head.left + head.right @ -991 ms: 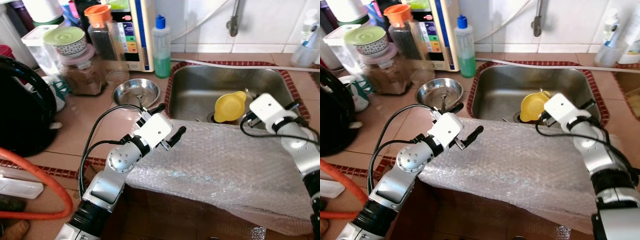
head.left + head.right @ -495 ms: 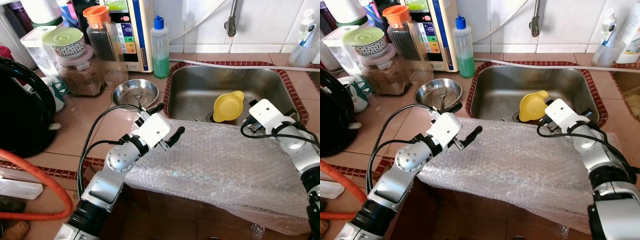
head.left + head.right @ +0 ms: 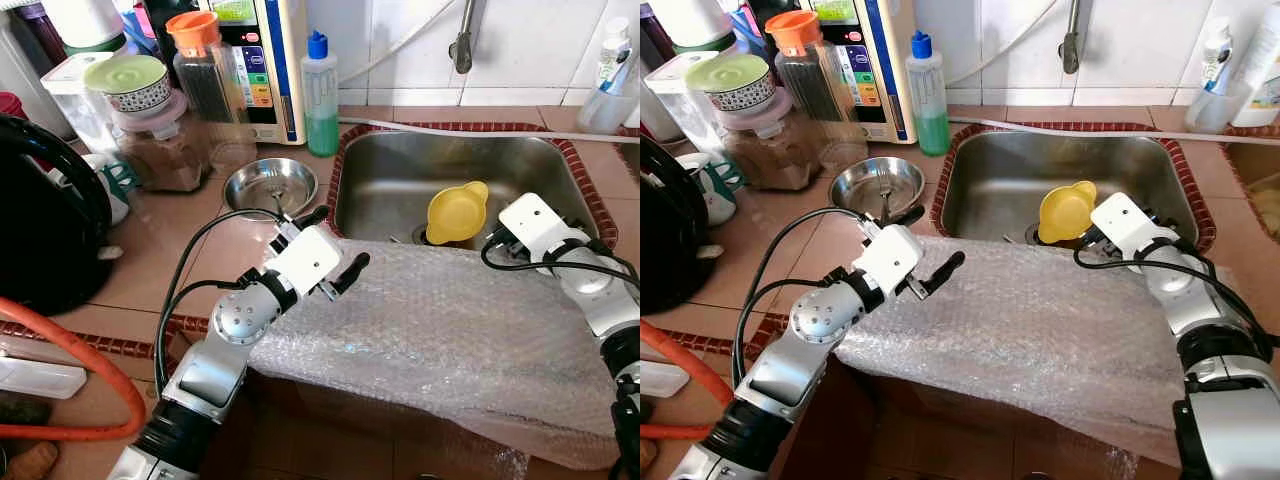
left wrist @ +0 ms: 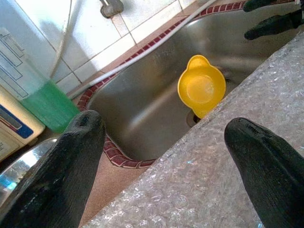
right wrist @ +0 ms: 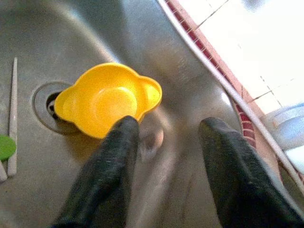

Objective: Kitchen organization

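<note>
While the right gripper (image 5: 164, 156) hung with fingers spread above the steel sink (image 3: 400, 190), a glossy yellow two-eared bowl (image 3: 457, 212) sat over the drain. The left gripper (image 3: 338, 245), fingers wide, hovered above crinkled bubble wrap (image 3: 450, 330) draping the sink's near rim.

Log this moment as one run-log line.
right gripper: open, over sink, near yellow bowl | left gripper: open, above bubble wrap

You won't get any readable text here: the coloured button labels on the white appliance (image 3: 262, 60) by the wall are too small to read.
</note>
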